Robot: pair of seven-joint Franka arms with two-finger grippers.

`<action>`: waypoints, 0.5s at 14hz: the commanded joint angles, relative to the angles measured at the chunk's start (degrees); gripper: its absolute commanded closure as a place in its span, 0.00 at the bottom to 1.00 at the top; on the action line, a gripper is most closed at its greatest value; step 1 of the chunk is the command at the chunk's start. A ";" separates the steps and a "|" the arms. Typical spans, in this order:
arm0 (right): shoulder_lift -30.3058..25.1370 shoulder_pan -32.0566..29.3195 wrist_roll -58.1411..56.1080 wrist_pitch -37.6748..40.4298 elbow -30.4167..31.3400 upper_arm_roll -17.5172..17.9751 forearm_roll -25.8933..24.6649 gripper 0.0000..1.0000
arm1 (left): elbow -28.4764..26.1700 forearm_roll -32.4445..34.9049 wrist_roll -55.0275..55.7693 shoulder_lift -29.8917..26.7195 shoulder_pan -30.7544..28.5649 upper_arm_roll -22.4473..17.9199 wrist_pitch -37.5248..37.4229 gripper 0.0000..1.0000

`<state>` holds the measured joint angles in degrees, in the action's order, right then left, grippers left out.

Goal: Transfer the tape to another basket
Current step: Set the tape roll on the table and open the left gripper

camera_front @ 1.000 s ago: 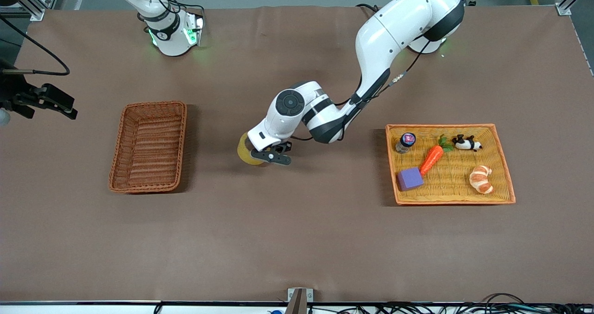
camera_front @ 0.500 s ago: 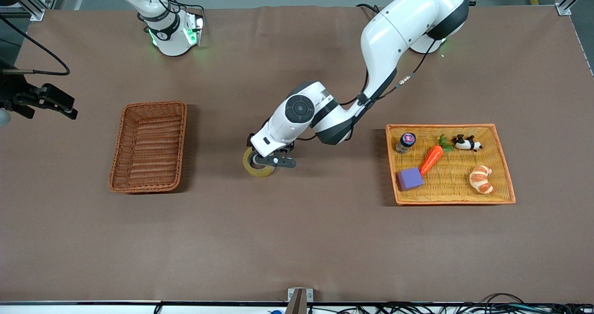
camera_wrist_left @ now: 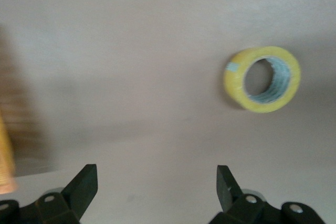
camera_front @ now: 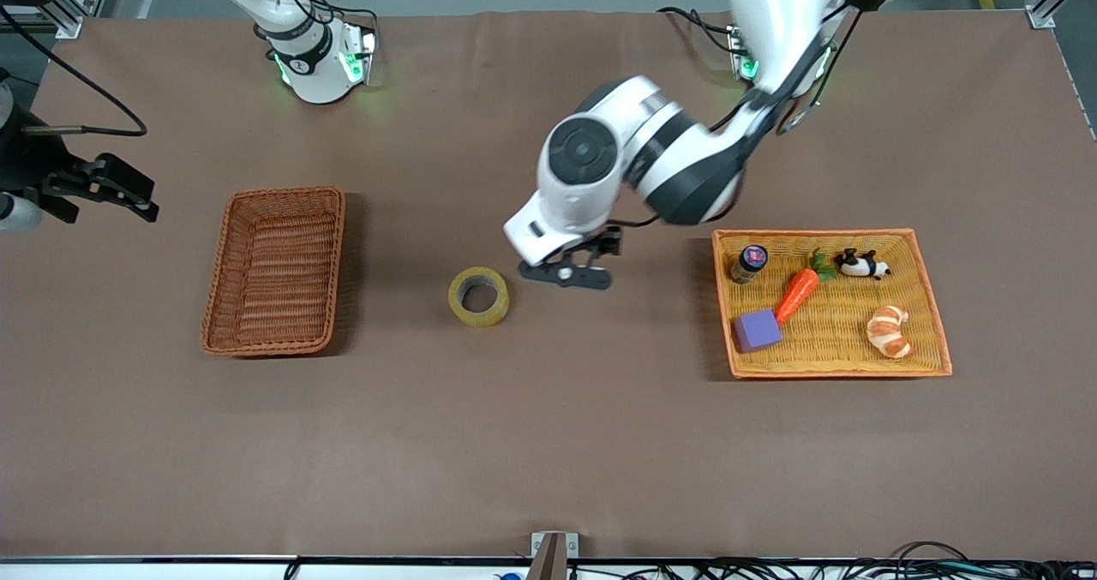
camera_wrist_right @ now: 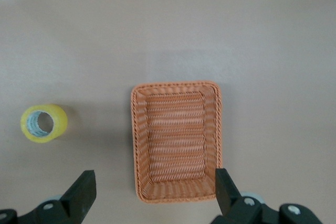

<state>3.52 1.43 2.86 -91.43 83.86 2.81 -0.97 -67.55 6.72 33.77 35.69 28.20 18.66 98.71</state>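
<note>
The tape [camera_front: 479,296], a yellowish roll with a grey core, lies flat on the brown table between the two baskets. It also shows in the left wrist view [camera_wrist_left: 262,80] and in the right wrist view [camera_wrist_right: 44,123]. The reddish-brown wicker basket [camera_front: 283,193] stands empty toward the right arm's end; it fills the middle of the right wrist view [camera_wrist_right: 176,85]. My left gripper [camera_front: 566,276] is open and empty in the air, beside the tape on the tray's side [camera_wrist_left: 156,182]. My right gripper [camera_front: 103,190] is open, empty and held high over the basket's end of the table [camera_wrist_right: 152,190].
A flat yellow tray with an orange rim [camera_front: 930,306] stands toward the left arm's end. It holds a small jar [camera_front: 749,262], a carrot [camera_front: 797,295], a purple block [camera_front: 757,330], a croissant [camera_front: 889,331] and a panda toy [camera_front: 861,264].
My left gripper set the tape down on the table, opened, and rose away toward the tray. The tape now lies free. The right arm barely moved.
</note>
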 commanded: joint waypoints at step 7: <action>6.15 1.12 16.70 -9.78 8.92 14.48 -0.52 0.00 | -14.88 -0.48 -9.77 -24.07 -17.89 -1.34 -0.19 0.00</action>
<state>9.50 2.63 13.63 -96.77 87.37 13.43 -1.00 -76.56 6.76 25.77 17.84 14.12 17.50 97.78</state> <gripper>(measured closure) 0.000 0.000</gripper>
